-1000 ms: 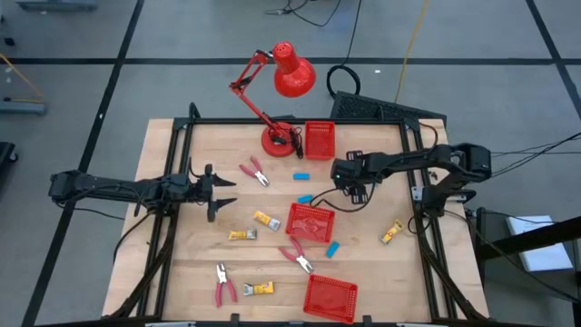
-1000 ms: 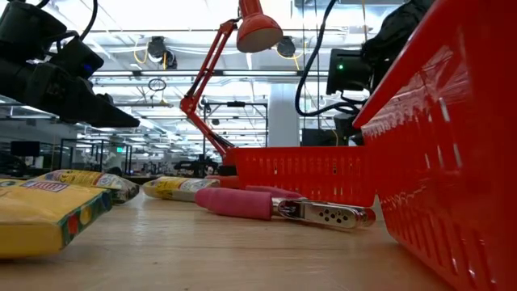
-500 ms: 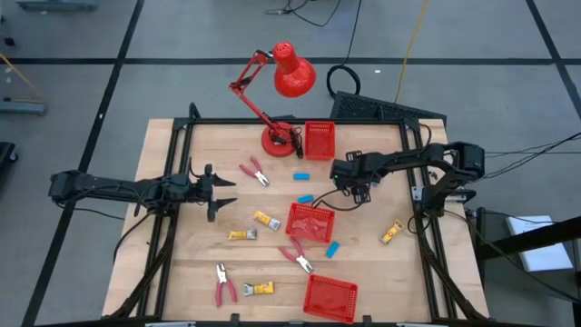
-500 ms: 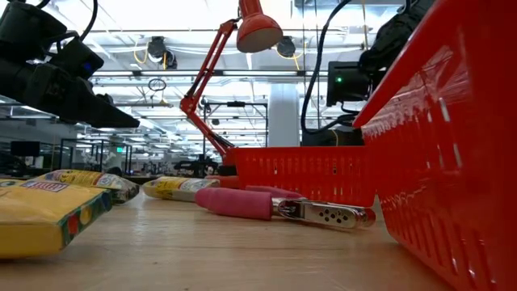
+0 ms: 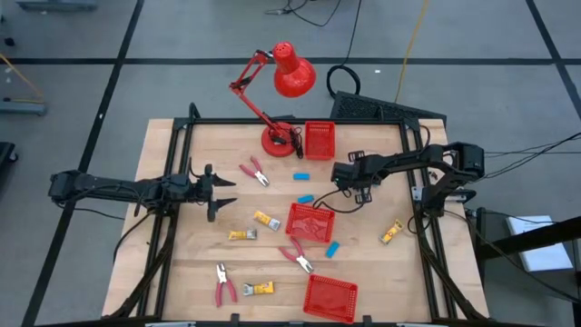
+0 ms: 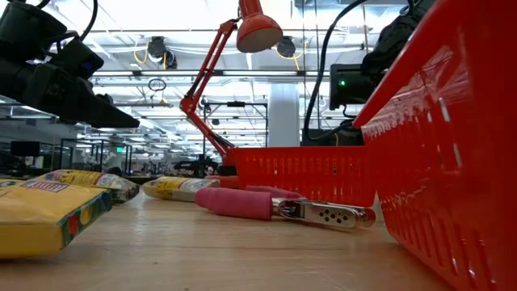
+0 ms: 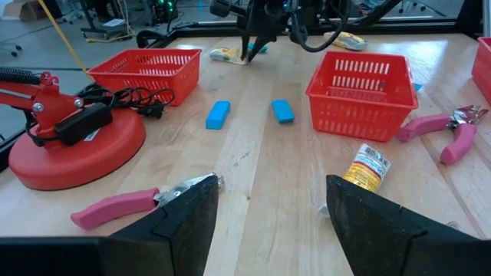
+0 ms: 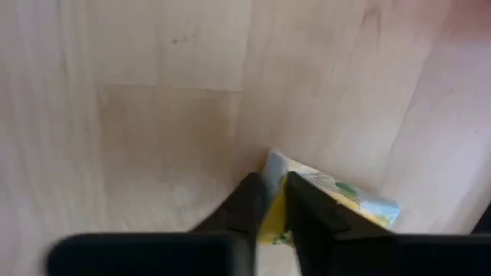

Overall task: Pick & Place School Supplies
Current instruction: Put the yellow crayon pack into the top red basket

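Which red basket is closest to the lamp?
The red basket at the table's far edge, right beside the lamp's round base. The middle basket and near-edge basket sit farther away.

This is a robotics lab or industrial workshop. A wooden tabletop [image 5: 363, 245] in a black metal frame [image 5: 300, 122] stands on a grey concrete floor [image 5: 182, 36] crossed by dark tape lines, with cables [image 5: 413, 36] trailing over it. The low view shows a large open hall behind, with ceiling strip lights [image 6: 161, 16], exposed ducting and a white column [image 6: 283, 113].
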`<state>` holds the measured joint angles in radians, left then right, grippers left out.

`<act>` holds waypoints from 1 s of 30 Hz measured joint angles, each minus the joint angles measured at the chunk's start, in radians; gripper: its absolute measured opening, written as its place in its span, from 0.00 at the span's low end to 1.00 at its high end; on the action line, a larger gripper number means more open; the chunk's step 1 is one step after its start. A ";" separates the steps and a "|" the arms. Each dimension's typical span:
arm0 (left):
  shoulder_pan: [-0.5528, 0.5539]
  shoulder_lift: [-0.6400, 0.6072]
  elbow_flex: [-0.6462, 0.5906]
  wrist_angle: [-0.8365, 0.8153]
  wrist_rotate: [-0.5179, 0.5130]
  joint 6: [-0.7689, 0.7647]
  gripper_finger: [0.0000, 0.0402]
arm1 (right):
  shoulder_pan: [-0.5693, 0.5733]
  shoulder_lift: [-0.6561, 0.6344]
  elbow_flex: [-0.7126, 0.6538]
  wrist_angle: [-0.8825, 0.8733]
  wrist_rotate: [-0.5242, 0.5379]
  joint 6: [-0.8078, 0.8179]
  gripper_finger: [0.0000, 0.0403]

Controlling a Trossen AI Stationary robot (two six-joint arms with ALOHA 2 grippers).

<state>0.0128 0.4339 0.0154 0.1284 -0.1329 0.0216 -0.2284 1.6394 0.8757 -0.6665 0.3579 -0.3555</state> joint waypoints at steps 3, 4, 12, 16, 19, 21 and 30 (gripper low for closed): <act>0.000 0.000 0.000 0.000 0.000 0.000 0.61 | 0.023 0.001 -0.001 0.012 0.039 0.028 0.03; 0.000 0.000 0.000 0.000 0.000 0.000 0.61 | 0.032 0.002 -0.002 0.012 0.062 0.029 0.02; 0.000 0.000 -0.001 0.000 0.000 0.000 0.61 | 0.127 0.003 -0.003 0.037 0.140 0.106 0.00; 0.000 0.000 -0.001 0.000 0.000 0.000 0.61 | 0.186 0.003 -0.003 0.075 0.194 0.121 0.00; 0.000 0.000 -0.001 0.000 0.000 0.000 0.61 | 0.222 0.003 -0.003 0.095 0.220 0.151 0.00; 0.000 0.000 -0.001 0.000 0.000 0.000 0.61 | 0.245 0.003 -0.003 0.106 0.222 0.173 0.00; 0.000 0.000 -0.001 0.000 0.000 0.000 0.61 | 0.382 0.002 0.002 0.124 0.319 0.260 0.00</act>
<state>0.0125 0.4339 0.0147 0.1280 -0.1332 0.0216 0.1531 1.6413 0.8778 -0.5423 0.6765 -0.0957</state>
